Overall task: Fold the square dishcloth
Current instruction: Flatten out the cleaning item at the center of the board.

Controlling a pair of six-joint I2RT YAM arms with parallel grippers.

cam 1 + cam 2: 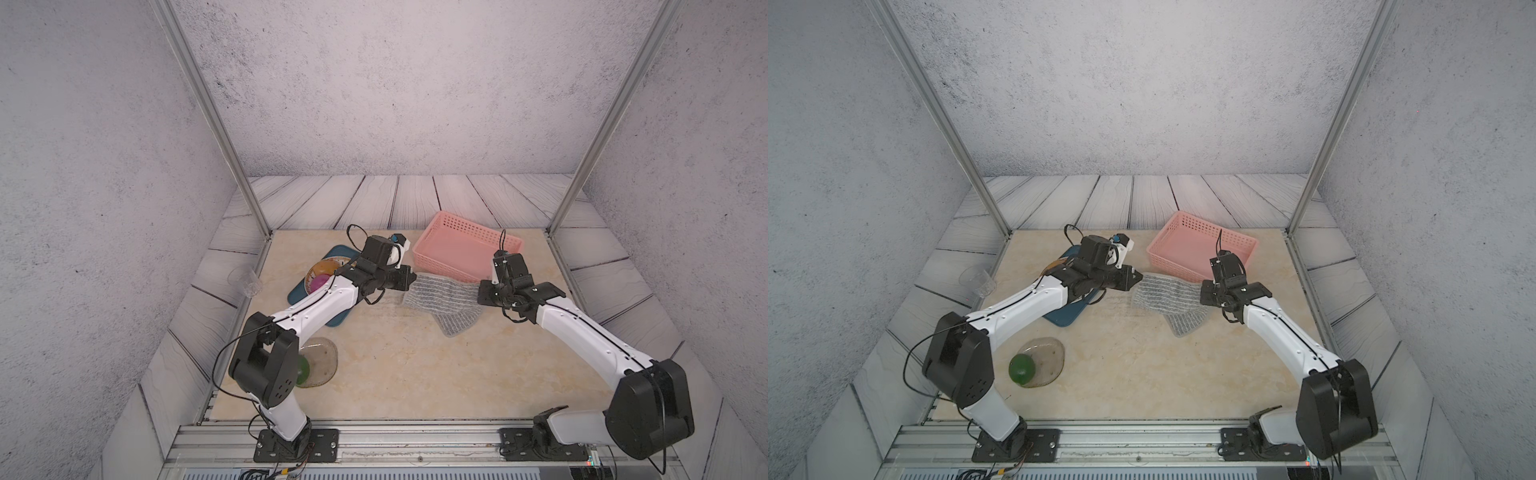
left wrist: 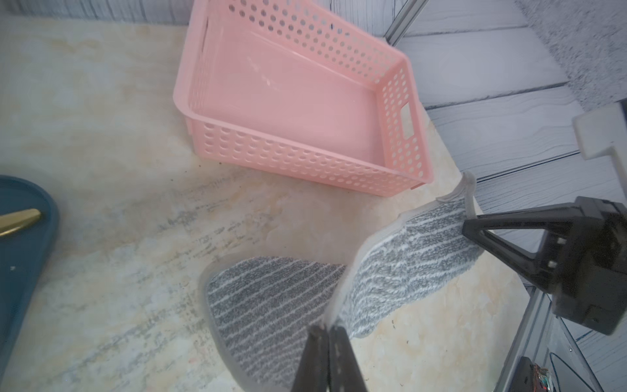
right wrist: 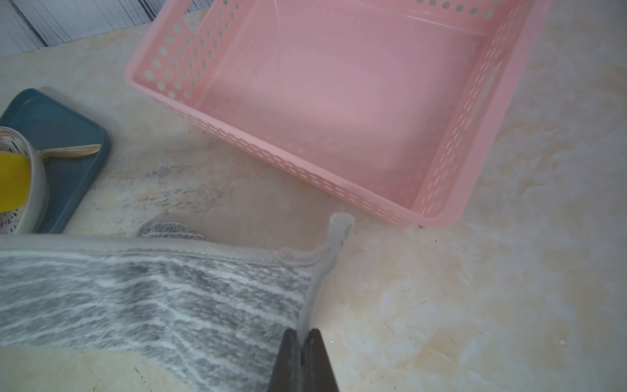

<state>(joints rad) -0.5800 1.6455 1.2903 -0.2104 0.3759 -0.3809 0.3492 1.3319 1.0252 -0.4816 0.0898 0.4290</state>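
Closest to me on the desk (image 1: pixel 415 374), beside the left arm's base, I see a clear glass plate (image 1: pixel 1046 361) with a green ball (image 1: pixel 1021 369) on its near edge. Farther in, the dishcloth (image 1: pixel 440 299) sits right of the middle, strung between both arms. One flap droops toward me and lies on the desk.

The left gripper (image 1: pixel 413 277) is pressed together on the cloth's pale hem at its left end; the left wrist view shows the hem rising from between the tips (image 2: pixel 327 331). The right gripper (image 1: pixel 480 293) is pinching the hem at the right end, and a loose corner sticks up past its tips (image 3: pixel 303 334).

Under the left arm lies a blue tray (image 1: pixel 334 321) carrying a bowl (image 1: pixel 322 274) with something pink inside and a gold spoon (image 3: pixel 73 151).

Just behind the cloth stands the pink basket (image 1: pixel 440 266), near but apart from it. A clear cup (image 1: pixel 245 280) sits off the desk's left edge.
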